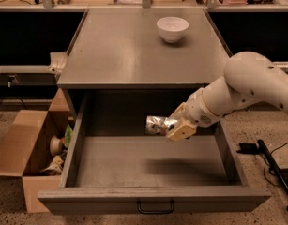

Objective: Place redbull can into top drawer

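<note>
The top drawer [153, 199] is pulled wide open below the grey cabinet top, its flat front panel with a small dark bar handle nearest me. My gripper [175, 124] reaches in from the right on a white arm and is shut on the redbull can [158, 125], a shiny silver dented can held on its side. The can hangs inside the drawer opening, near its back, a little above the drawer floor. Its shadow falls on the floor below.
A white round bowl [172, 28] stands at the back of the cabinet top [134, 55]. A brown cardboard box [26, 161] with odds and ends sits on the floor to the left. Dark cables and a stand lie at the right on the floor.
</note>
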{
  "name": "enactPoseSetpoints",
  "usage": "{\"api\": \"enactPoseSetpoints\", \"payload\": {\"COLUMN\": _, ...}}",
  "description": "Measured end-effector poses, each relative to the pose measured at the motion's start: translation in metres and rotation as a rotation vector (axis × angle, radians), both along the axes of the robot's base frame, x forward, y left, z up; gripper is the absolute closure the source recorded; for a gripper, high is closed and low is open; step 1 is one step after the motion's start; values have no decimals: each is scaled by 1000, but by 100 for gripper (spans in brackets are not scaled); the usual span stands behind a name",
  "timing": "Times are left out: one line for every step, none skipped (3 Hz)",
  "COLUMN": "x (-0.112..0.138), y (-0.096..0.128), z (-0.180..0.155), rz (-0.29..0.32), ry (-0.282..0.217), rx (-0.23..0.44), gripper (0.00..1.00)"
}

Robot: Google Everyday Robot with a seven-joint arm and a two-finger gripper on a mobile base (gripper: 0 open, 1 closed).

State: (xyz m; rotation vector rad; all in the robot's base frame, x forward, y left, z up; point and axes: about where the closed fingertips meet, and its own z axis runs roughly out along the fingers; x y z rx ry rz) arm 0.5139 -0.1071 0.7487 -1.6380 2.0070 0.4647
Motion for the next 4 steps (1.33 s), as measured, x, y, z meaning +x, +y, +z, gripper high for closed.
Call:
{"api": "enactPoseSetpoints", "payload": {"x": 2, "y": -3, "z": -43, "rz": -5, "ry": 39, "rx": 11, "gripper": 100}}
{"api": "enactPoseSetpoints", "payload": {"x": 6, "y": -5, "z": -87, "rz": -17, "ry": 102, "rx": 12, "gripper": 100}}
{"api": "enactPoseSetpoints", "payload": {"x": 9, "y": -5, "z": -119, "rz": -31, "ry": 150, "rx": 22, "gripper": 100}}
{"api": "enactPoseSetpoints", "payload": {"x": 14, "y": -5, "z": -133, "rz": -55, "ry": 176, "rx": 59, "gripper": 84}}
